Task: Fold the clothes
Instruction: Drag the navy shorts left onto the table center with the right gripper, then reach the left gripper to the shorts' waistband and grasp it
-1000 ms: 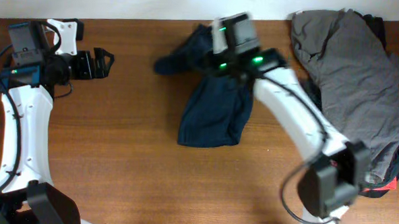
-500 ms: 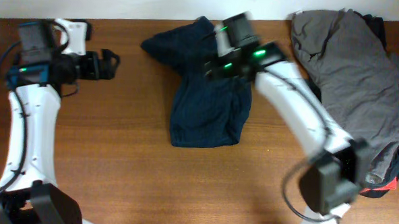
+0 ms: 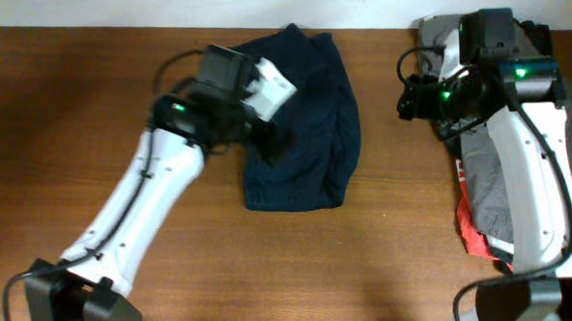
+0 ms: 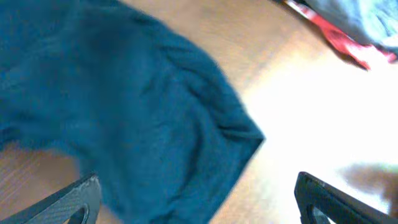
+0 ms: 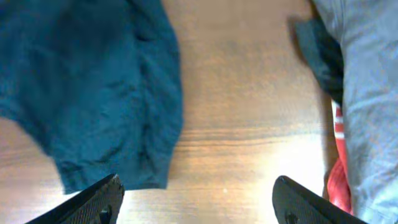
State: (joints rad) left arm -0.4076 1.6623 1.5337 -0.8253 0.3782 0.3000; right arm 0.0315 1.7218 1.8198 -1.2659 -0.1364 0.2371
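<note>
Well, from overhead I see the shorts lying rumpled on the worktop, close to its far edge and about midway across. The left jaws hang over the left side of the shorts, though from up here I cannot make out how they stand. The right jaws are over bare wood between the shorts and the pile at the right, where a grey garment lies with a red item showing at its near side.

Through the left wrist camera, the shorts fill the left and middle of the view, with one hem corner pointing right. The left fingers sit at the bottom corners, so those jaws are wide apart and hold nothing. The red item and the grey garment show at the top right.

Through the right wrist camera, the shorts lie on the left; the grey garment is on the right, with bare worktop between them. The right fingers are spread to both lower corners, so these jaws are also apart and empty.
</note>
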